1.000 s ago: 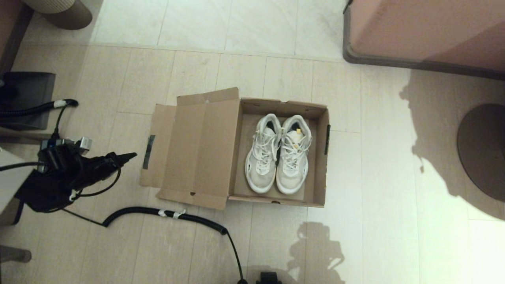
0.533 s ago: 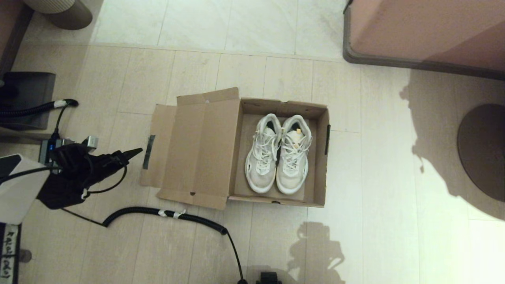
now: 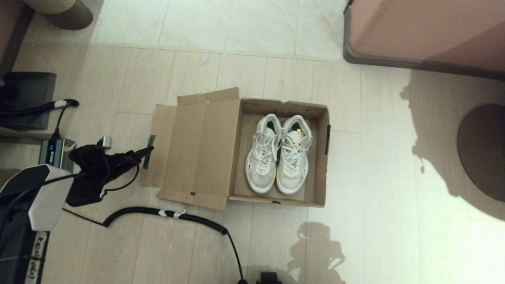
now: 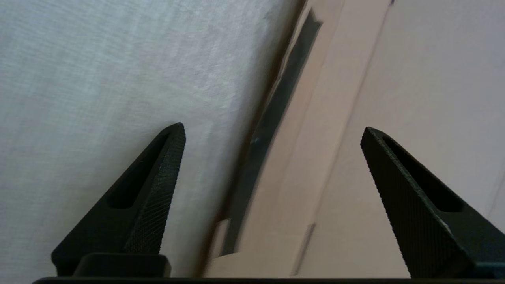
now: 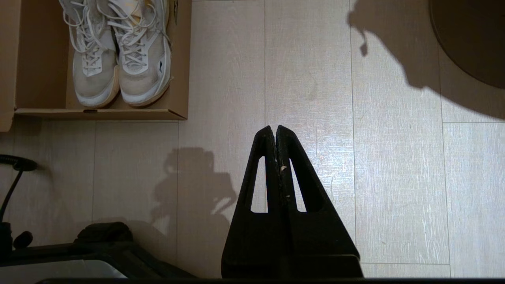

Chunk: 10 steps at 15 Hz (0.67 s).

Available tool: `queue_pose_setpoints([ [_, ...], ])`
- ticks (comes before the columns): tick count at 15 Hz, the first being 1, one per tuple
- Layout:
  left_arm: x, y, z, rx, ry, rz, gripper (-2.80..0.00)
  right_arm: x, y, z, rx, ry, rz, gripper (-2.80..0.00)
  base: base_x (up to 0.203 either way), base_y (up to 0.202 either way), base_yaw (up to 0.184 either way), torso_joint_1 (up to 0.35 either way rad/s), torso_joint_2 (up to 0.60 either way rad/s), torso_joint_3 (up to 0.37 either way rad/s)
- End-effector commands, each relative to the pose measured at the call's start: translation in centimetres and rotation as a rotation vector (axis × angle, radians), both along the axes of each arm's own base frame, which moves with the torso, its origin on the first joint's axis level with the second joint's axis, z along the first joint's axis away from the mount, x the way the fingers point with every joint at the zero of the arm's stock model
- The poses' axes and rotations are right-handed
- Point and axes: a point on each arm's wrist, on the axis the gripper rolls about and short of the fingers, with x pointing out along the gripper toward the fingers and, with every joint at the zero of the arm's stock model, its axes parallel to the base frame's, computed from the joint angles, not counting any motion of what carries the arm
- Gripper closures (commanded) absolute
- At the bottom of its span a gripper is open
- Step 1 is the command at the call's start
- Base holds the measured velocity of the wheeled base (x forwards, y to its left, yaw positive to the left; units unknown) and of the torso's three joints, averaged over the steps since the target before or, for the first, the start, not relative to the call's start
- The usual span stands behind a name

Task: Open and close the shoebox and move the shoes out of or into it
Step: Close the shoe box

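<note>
Large plain brown cardboard shoebox point(image 3: 282, 157) resting on pale wood-look plank floor point(image 3: 386, 205), hinged flap lid point(image 3: 197, 152) thrown fully open toward the robot's left and lying nearly flat. Strip of dark tape point(image 3: 150, 152) visible on the lid's outer edge flap.

Pair of white lace-up sneakers point(image 3: 277, 154) seated side by side inside the box, touching each other, toes toward the robot, small yellow tag on the one to the right.

Left pincer point(image 3: 146, 151) low over the floor at the lid's taped edge, black fingers point(image 4: 158, 189) spread wide; in the left wrist view, one finger over the floor, the other over the cardboard, tape strip between them. Contact with the flap: cannot tell.

Right pincer point(image 5: 275, 132) held above bare floor to the right of the box and nearer the robot, well apart from it, fingers pressed together, holding nothing.

Black coiled cable point(image 3: 165, 215) lying on the floor just beside the lid's near corner. Pink-brown furniture block point(image 3: 426, 31) at far right.
</note>
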Motion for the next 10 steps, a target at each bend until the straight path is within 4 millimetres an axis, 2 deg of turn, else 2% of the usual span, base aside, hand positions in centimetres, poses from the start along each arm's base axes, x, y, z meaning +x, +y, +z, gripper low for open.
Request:
queue_pose_setpoints([
  [1, 0.57, -0.9, -0.54, -0.039, 0.007, -0.018, -2.8, 0.12, 0.0, -0.37, 0.001, 0.015, -0.001, 0.0, 0.0, 0.0, 0.0, 0.0, 0.0, 0.0],
  [10, 0.64, -1.84, -0.79, -0.048, 0.02, -0.031, -2.8, 0.12, 0.0, -0.37, 0.001, 0.015, -0.001, 0.0, 0.0, 0.0, 0.0, 0.0, 0.0, 0.0],
])
